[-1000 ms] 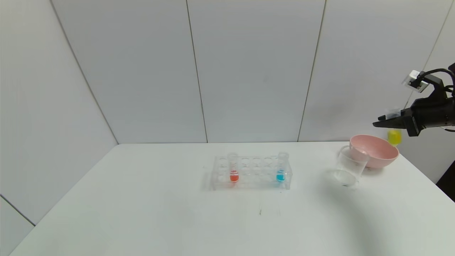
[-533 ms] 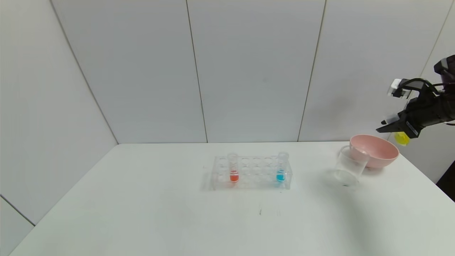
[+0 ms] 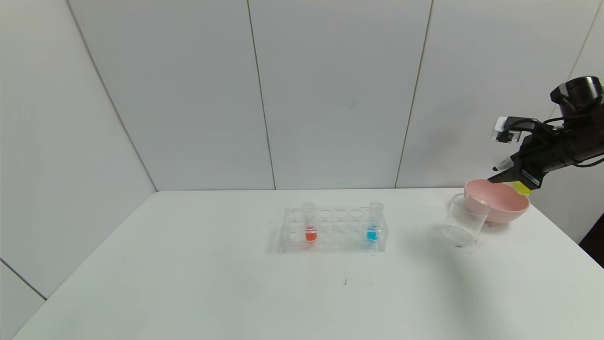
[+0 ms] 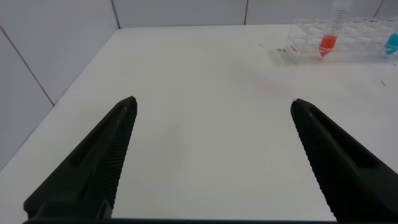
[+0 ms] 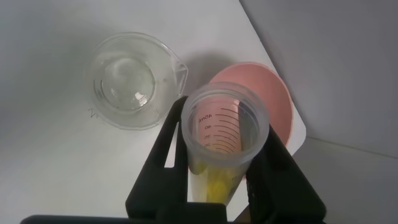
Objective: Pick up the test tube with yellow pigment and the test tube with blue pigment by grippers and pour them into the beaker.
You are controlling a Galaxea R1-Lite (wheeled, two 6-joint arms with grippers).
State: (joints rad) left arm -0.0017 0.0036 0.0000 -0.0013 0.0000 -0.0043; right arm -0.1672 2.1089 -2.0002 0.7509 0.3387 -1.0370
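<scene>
Left gripper (image 4: 211, 155) hangs wide open and empty above the table's (image 3: 188, 283) left edge. Mid-table, the tube rack (image 3: 332, 229) holds the test tube with blue pigment (image 3: 373, 226). Toward the far right corner, the beaker (image 3: 464, 220) stands beside the pink bowl (image 3: 495, 200); above the bowl, the right gripper (image 3: 512, 177) is clamped on the test tube with yellow pigment (image 5: 224, 146).

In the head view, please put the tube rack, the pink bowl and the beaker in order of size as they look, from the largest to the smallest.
1. Tube rack, the largest.
2. Pink bowl.
3. Beaker, the smallest.
The bowl stands slightly farther from the camera, which makes it look smaller.
</scene>
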